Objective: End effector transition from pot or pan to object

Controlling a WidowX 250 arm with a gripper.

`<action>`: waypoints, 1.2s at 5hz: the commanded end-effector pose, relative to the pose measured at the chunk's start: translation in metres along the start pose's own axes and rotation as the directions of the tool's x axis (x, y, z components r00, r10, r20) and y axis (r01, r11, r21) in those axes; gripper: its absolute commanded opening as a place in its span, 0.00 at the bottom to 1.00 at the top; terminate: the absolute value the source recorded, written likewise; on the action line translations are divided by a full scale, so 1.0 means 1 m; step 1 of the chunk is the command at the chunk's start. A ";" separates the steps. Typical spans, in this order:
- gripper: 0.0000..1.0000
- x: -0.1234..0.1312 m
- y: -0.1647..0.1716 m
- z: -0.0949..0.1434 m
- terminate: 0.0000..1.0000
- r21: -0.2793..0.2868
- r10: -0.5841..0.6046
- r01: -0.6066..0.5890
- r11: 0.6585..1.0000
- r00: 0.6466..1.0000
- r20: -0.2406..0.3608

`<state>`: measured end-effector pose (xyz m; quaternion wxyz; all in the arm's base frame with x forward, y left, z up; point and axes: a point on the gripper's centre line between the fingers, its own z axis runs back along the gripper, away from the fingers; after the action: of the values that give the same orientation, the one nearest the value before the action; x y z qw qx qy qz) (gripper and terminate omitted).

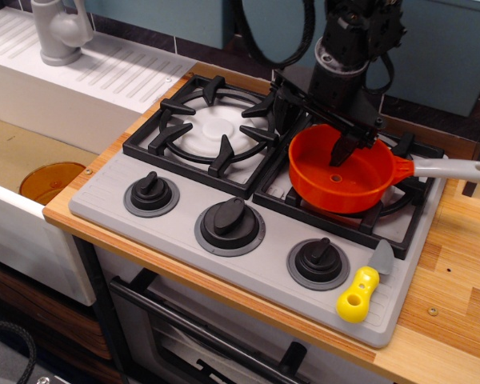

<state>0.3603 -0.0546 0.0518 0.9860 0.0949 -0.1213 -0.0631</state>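
Observation:
The orange saucepan (356,182) sits on the right burner grate, its light-grey handle (452,169) pointing right and slightly raised. My black gripper (340,138) comes down over the pan's far rim. One dark finger (345,150) is inside the bowl and the other is behind the rim, so the jaws appear open astride the rim. The yellow-handled toy utensil (358,294) with its short grey blade (382,258) lies at the stove's front right corner, well in front of the gripper and untouched.
Three black knobs (229,224) line the grey stove front. The left burner grate (216,132) is bare. A sink at left holds a flat amber disc (52,181), with a grey faucet (60,28) behind. Wooden counter (456,320) lies to the right.

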 end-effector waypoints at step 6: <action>1.00 -0.022 -0.027 0.103 0.00 0.001 0.047 -0.047 0.999 0.999 0.024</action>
<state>0.3054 -0.0961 0.1194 0.9882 0.1026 -0.1044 -0.0448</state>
